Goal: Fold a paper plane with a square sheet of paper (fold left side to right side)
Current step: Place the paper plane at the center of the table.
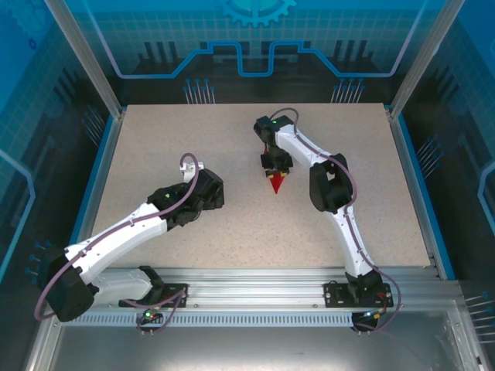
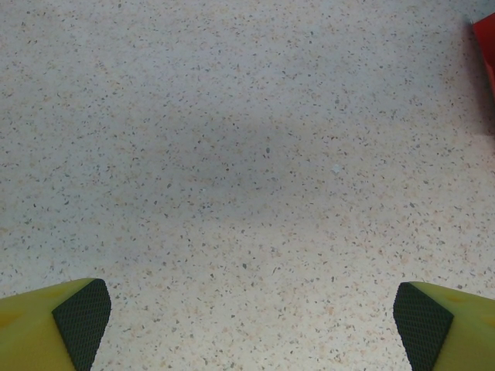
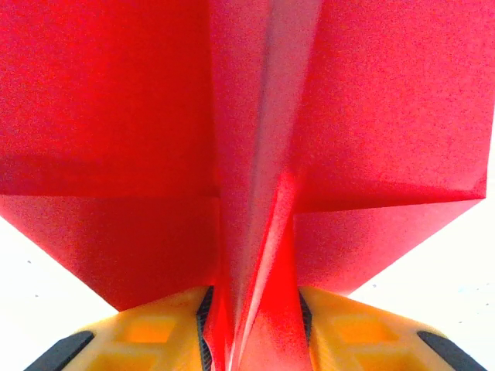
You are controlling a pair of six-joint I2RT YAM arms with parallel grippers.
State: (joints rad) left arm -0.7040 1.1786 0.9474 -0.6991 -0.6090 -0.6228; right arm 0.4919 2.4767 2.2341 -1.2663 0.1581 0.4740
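Note:
The red paper plane (image 1: 276, 184) lies on the table a little right of centre, its pointed tip toward the arms. In the right wrist view the paper plane (image 3: 116, 116) is seen close up, wings spread flat to either side. Its raised centre fold stands between the yellow fingers (image 3: 155, 332) of my right gripper (image 3: 253, 332), whose jaws are parted, with the fold splayed across the gap. From above, my right gripper (image 1: 274, 165) points down onto the plane's nearer half. My left gripper (image 1: 207, 192) hovers to the plane's left, wide open (image 2: 251, 325) over bare table, with a red paper edge (image 2: 487, 42) at that view's right.
The speckled table (image 1: 155, 154) is bounded by blue rails at the left and right and an aluminium rail at the near edge. Both arm bases are bolted to that near rail. Blue panels enclose the back and sides.

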